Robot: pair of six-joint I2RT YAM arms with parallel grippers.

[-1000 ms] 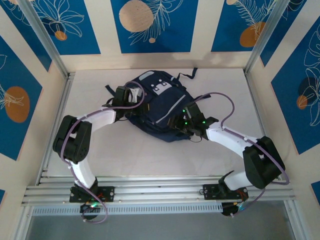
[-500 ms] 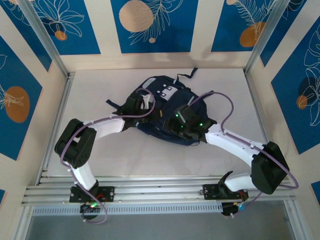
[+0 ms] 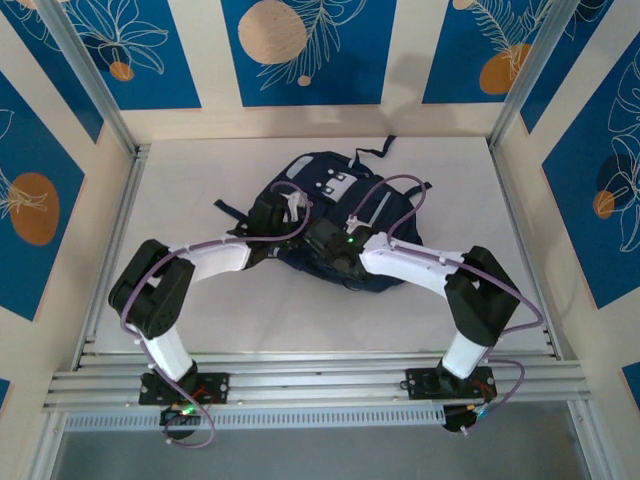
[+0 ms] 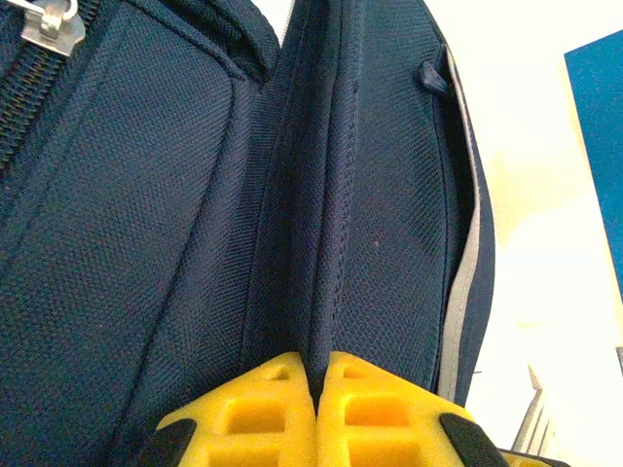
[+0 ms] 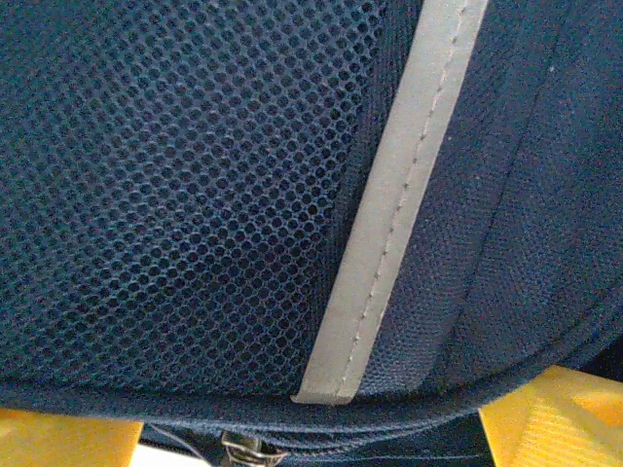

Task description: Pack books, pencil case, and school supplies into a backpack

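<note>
The backpack [image 3: 315, 168] lies mid-table, at 12 o'clock from both bases, its long axis running roughly 11 to 5. The left gripper [image 3: 272, 213] sits on its 9 o'clock flank and the right gripper [image 3: 330, 252] at its 6 o'clock edge. The left wrist view adds that the yellow fingers [image 4: 263, 413] are pressed together on a fabric ridge. The right wrist view shows jaws spread wide astride the hem, with a zipper pull [image 5: 243, 449] between them at 6 o'clock, probably the next target.
</note>
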